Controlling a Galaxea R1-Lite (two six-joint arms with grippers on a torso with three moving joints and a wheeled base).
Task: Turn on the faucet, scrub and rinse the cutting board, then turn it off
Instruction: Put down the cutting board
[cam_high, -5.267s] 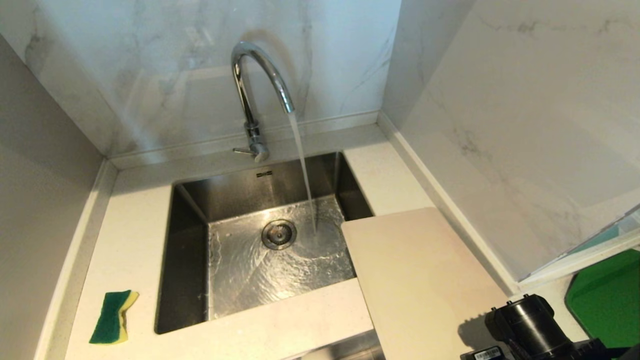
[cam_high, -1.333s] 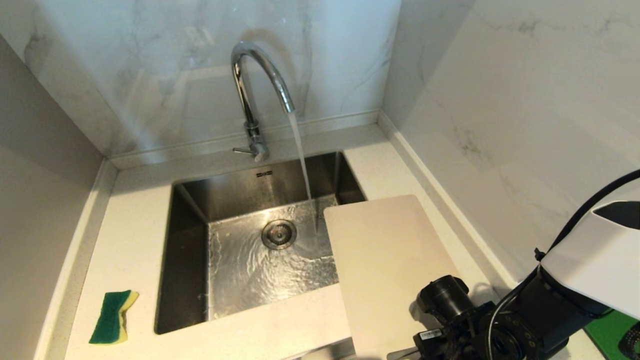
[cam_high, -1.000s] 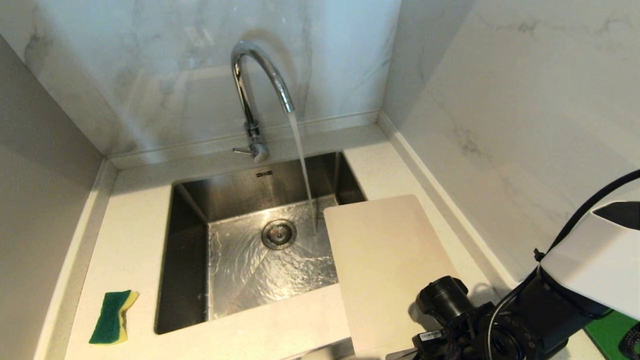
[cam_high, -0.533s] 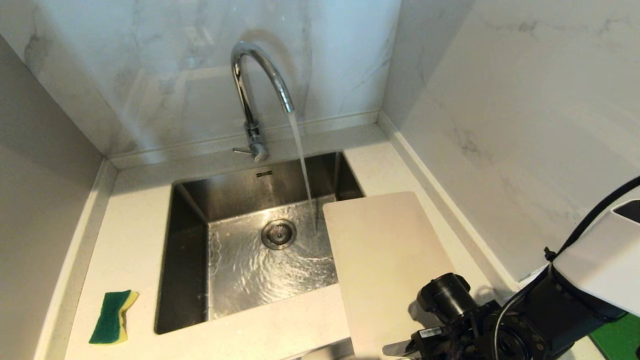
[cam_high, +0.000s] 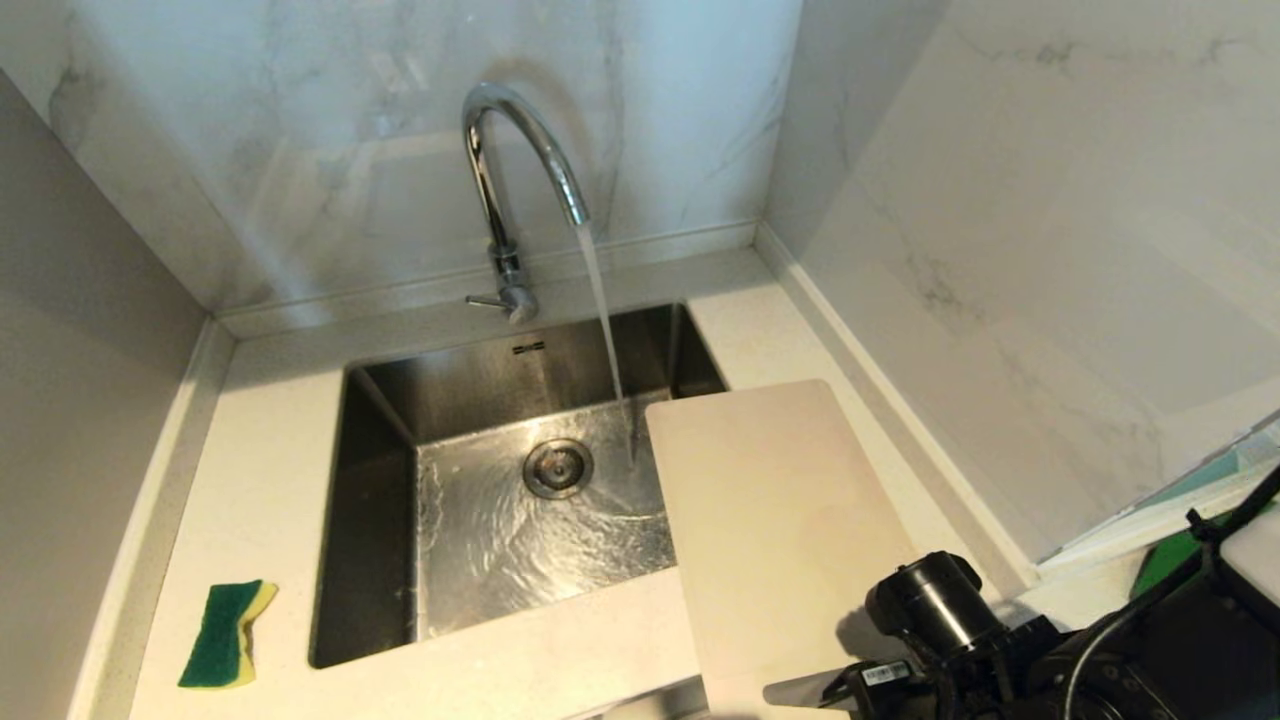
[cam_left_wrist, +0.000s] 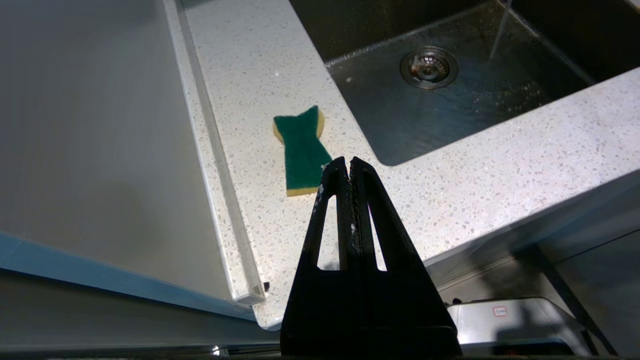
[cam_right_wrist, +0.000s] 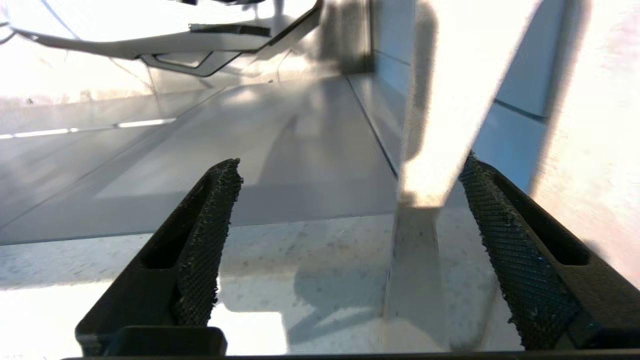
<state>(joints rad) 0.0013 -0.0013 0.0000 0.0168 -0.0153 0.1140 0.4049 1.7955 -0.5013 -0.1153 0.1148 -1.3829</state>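
The chrome faucet runs, and its stream falls into the sink just left of the cutting board. The cream cutting board lies flat on the counter to the right, its left part overhanging the basin. My right arm's wrist is at the board's near end, at the lower right. My right gripper is open wide. The board's edge runs as a pale strip between the fingers, closer to one, and is not pinched. My left gripper is shut and empty, hanging over the counter's front edge near the sponge.
A green and yellow sponge lies on the counter left of the steel sink. Marble walls close in the back and right. A green mat lies at the far right. The faucet's small lever points left.
Since the oldest frame the board has slid left and farther over the sink. In the last second my right arm has drawn back toward the lower right. The board has barely moved.
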